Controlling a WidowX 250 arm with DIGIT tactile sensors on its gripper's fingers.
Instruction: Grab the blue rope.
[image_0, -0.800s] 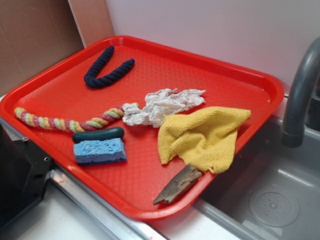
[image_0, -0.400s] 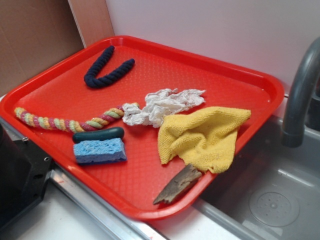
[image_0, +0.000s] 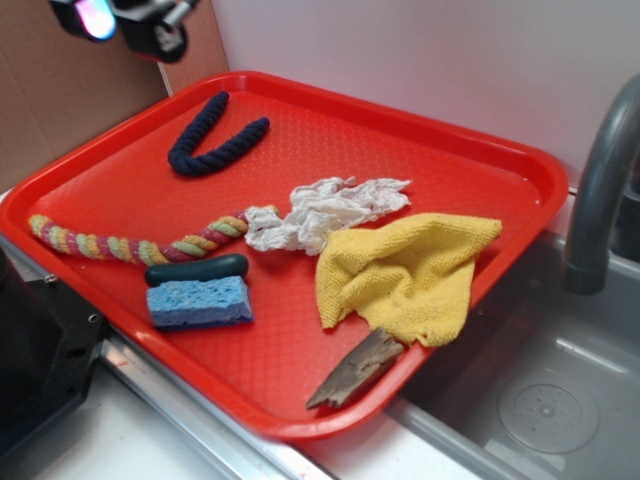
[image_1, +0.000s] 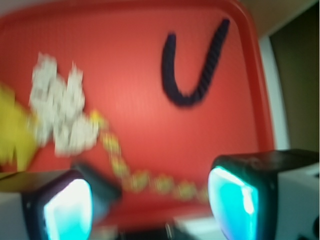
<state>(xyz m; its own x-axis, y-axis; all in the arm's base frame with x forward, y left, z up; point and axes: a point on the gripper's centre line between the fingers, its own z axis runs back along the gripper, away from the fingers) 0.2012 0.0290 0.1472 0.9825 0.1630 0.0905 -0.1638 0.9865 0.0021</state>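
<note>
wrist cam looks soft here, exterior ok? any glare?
Wrist view: blurred throughout, as if smeared by motion; the blue rope still reads as a dark U, but the white rag is mushy, and the gripper's pads glow cyan. Exterior view: sharp, evenly lit, soft shadows, mild sheen on the red tray; only the gripper at the top edge is cropped and slightly blurred.

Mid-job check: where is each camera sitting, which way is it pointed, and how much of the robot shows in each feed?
Exterior: fixed off the red tray's near corner, looking down and across it toward the wall; only the end effector shows, at the top left edge.
Wrist: mounted on the arm, looking down past the two spread, glowing fingers onto the tray; the image is blurred.
Shared: the blue rope, lying free, the multicoloured rope, white rag and yellow cloth.
</note>
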